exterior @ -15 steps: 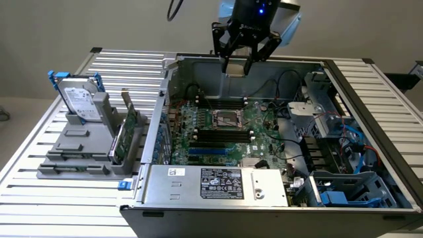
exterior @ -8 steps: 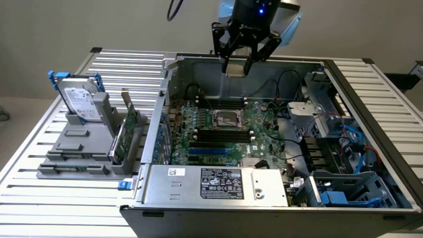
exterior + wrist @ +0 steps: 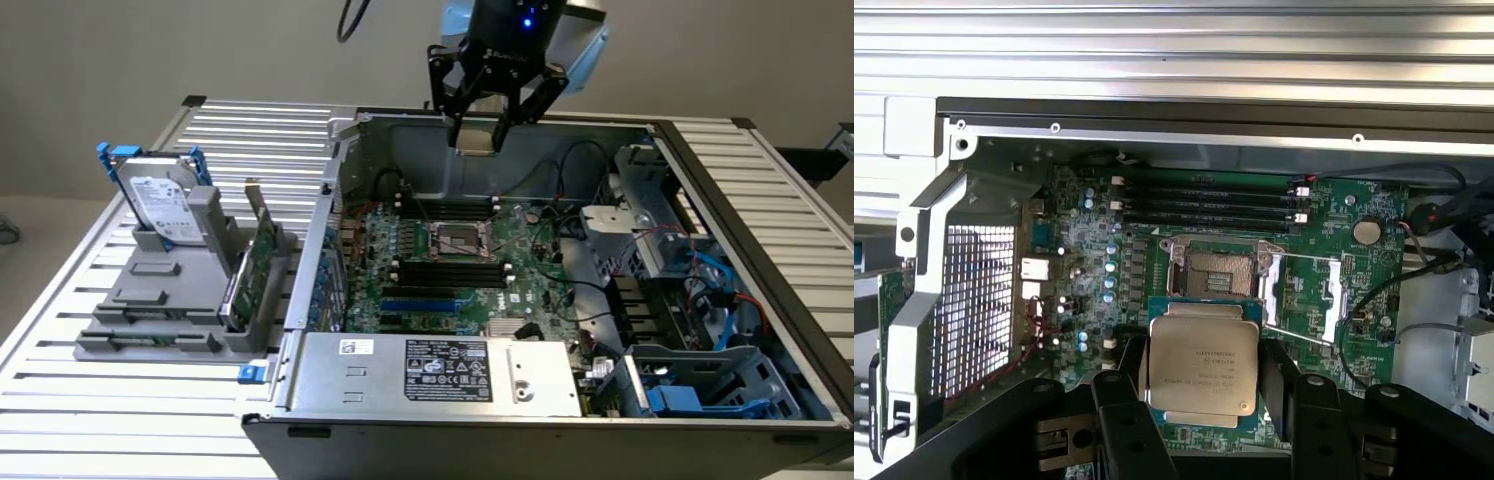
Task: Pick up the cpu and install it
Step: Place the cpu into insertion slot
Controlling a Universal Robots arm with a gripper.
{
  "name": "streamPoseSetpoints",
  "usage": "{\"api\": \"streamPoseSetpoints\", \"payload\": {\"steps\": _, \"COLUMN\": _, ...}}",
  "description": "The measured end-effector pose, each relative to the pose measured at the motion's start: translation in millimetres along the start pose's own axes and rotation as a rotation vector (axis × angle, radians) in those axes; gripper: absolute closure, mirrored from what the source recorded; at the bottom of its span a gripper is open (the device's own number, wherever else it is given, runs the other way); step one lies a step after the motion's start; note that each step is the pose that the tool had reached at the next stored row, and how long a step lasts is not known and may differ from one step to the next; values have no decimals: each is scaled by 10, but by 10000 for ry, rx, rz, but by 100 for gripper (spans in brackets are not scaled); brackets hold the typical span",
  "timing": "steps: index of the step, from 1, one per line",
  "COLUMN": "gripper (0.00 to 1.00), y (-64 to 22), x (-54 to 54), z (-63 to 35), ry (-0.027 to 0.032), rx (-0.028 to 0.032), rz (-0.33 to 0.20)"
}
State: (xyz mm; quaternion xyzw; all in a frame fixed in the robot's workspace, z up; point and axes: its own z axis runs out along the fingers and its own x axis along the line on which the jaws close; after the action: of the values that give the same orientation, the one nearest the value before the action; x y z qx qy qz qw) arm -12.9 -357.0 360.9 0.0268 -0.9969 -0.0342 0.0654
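The cpu (image 3: 1204,360), a flat square chip with a silvery-beige top, sits between my gripper's (image 3: 1203,392) black fingers (image 3: 1124,395), which are shut on its two sides. In the exterior view my gripper (image 3: 477,138) hangs above the rear of the open computer case (image 3: 400,375), with the cpu (image 3: 474,150) just showing at its tips. The square metal-framed socket (image 3: 1216,272) with its dark centre lies on the green motherboard (image 3: 1324,300), below the cpu and a little off to one side. That socket (image 3: 458,240) is at the board's middle in the exterior view.
A grey stand (image 3: 167,300) on the exterior view's left holds a silver hard drive (image 3: 160,205) with blue bracket and an upright card (image 3: 254,270). Black memory slots (image 3: 1204,195) flank the socket. Cables and drive cages (image 3: 694,290) crowd the case's right side. A power supply (image 3: 441,370) lies in front.
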Motion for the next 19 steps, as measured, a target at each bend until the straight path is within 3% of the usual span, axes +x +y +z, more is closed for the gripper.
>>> {"api": "streamPoseSetpoints", "payload": {"steps": 14, "gripper": 45, "y": 37, "x": -30, "z": 231, "ry": -146, "rx": 80, "rz": -440}}
{"api": "streamPoseSetpoints", "payload": {"steps": 19, "gripper": 45, "y": 33, "x": -41, "z": 311, "ry": -106, "rx": 187, "rz": -1314}}
